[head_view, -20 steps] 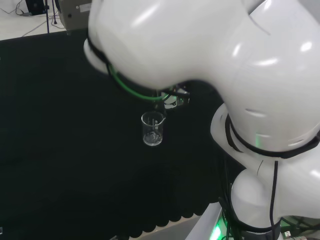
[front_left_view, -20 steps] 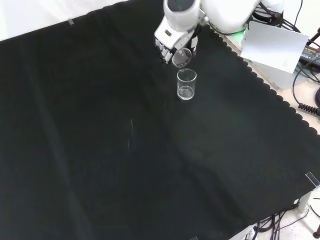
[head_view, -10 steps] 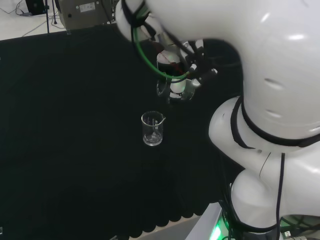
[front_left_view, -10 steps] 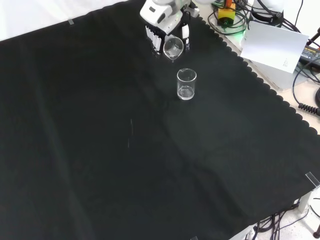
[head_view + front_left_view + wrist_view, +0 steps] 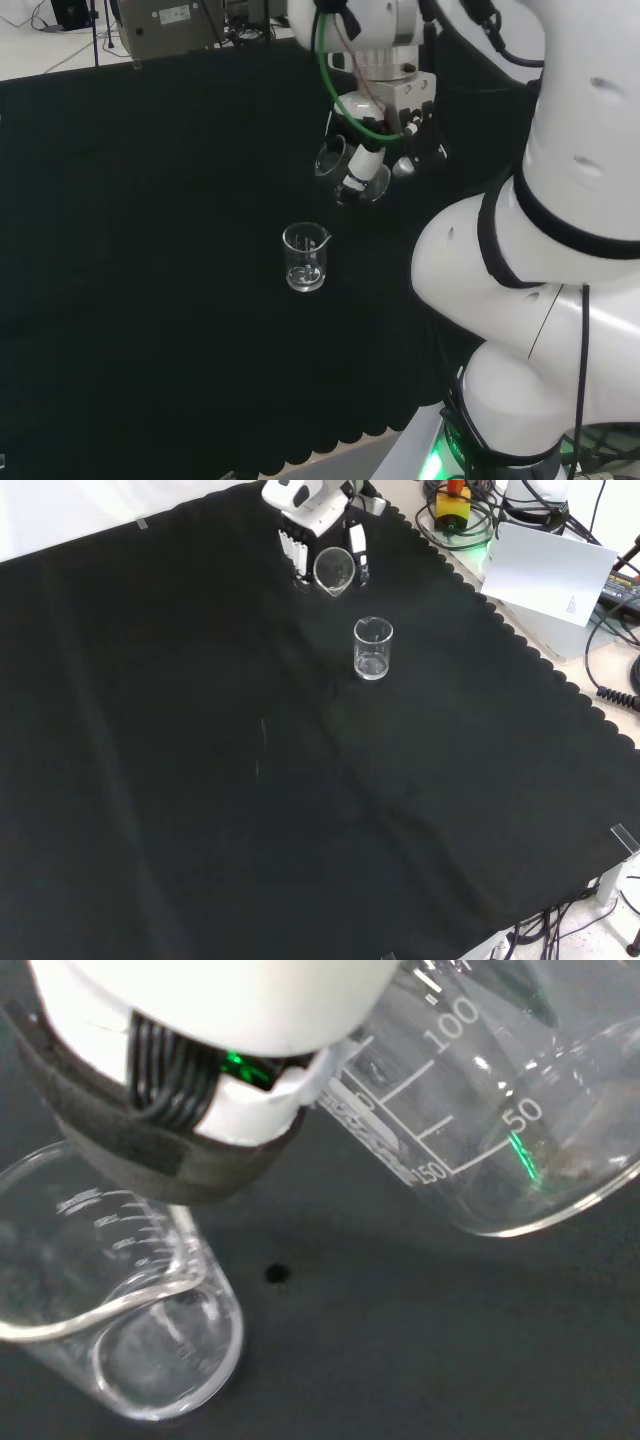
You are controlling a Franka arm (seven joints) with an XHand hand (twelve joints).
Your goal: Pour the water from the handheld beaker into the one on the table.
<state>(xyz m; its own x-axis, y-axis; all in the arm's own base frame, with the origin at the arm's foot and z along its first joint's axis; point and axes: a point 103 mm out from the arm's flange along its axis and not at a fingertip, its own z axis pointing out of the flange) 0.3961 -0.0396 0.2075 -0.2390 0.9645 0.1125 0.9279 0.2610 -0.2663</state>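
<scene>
Seemingly past the pour: the hand holds its beaker tilted, up and away from the beaker on the cloth.

Left to right in the front view, the hand [image 5: 312, 525] comes first, its fingers curled round the handheld beaker [image 5: 334, 570], whose mouth faces the camera; the table beaker [image 5: 373, 648] stands upright on the black cloth [image 5: 200, 780], below and right of the held one and well apart from it. Judging by that gap, the next move calls either for returning over its rim or for setting down. Water is hard to make out in either clear vessel, and the fingers' contact is partly hidden.
</scene>
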